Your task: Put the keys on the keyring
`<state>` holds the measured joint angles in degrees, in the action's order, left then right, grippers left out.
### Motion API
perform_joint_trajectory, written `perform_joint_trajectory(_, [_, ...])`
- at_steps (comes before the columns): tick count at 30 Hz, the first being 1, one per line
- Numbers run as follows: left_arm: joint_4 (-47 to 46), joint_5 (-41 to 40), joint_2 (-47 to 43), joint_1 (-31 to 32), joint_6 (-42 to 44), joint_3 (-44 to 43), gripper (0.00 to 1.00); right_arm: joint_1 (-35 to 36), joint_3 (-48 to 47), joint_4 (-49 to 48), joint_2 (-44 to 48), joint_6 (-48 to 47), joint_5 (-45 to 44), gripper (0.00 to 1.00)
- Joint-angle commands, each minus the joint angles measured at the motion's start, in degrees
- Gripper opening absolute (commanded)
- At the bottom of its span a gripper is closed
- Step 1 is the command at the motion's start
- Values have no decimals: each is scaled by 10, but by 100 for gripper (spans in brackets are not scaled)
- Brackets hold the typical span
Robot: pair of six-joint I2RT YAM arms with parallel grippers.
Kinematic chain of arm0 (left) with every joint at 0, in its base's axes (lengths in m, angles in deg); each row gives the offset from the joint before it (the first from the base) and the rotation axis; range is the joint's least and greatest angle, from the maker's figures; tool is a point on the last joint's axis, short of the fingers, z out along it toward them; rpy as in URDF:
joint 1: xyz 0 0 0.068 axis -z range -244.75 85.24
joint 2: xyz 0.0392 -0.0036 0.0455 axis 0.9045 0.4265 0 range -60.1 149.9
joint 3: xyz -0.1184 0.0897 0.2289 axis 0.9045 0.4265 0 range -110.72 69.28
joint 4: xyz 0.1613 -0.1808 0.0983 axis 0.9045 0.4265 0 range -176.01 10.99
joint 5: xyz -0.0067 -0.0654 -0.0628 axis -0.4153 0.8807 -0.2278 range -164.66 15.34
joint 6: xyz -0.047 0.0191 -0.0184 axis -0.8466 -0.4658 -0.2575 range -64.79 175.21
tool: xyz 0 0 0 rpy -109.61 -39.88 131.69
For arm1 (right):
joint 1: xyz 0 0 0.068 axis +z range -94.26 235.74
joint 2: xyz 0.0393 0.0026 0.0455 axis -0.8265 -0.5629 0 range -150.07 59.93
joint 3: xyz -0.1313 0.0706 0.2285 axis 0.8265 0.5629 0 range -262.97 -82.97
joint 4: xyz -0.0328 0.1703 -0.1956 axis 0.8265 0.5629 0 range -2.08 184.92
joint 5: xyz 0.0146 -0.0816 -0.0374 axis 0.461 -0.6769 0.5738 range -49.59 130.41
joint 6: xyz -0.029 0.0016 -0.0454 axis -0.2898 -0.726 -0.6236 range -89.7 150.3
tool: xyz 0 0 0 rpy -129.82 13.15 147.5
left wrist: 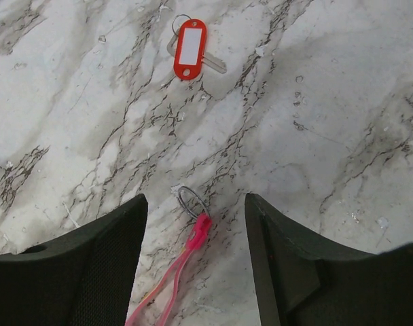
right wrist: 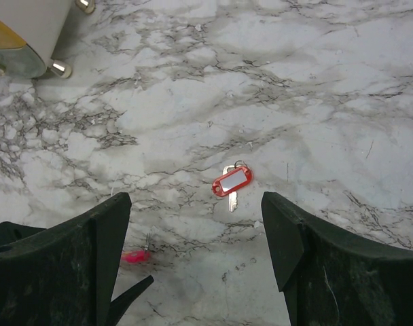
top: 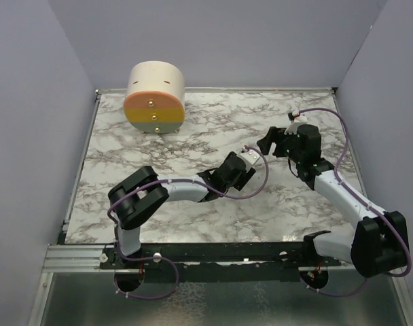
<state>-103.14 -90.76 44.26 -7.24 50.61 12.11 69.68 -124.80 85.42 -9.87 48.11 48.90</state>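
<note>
Where the left tool hangs low over the marble table, its two dark fingers stand apart and grip nothing. Between them lies the keyring, a thin metal ring with a bright-pink strip trailing back toward the camera, touching neither finger. Farther out, well apart from the ring, the keys lie flat on the marble: a silver key with a red oval tag. The right tool hovers over them, its jaws spread wide and empty. Near the far left corner sits a cream-and-orange round container with small brass studs.
</note>
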Motion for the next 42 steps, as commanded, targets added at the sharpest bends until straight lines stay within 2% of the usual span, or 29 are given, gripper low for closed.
perform_joint_trajectory(1, [40,-81,30,12,-23,-35,62,3,0,-1,19,9,-22,79])
perform_joint_trajectory(10, [56,-118,47,25,-52,-43,60,3,0,0,20,11,-26,78])
perform_joint_trajectory(20, [57,-125,60,30,-61,-42,52,3,0,1,22,11,-30,79])
perform_joint_trajectory(42, [19,-109,62,28,-20,-9,43,3,2,3,23,9,-30,79])
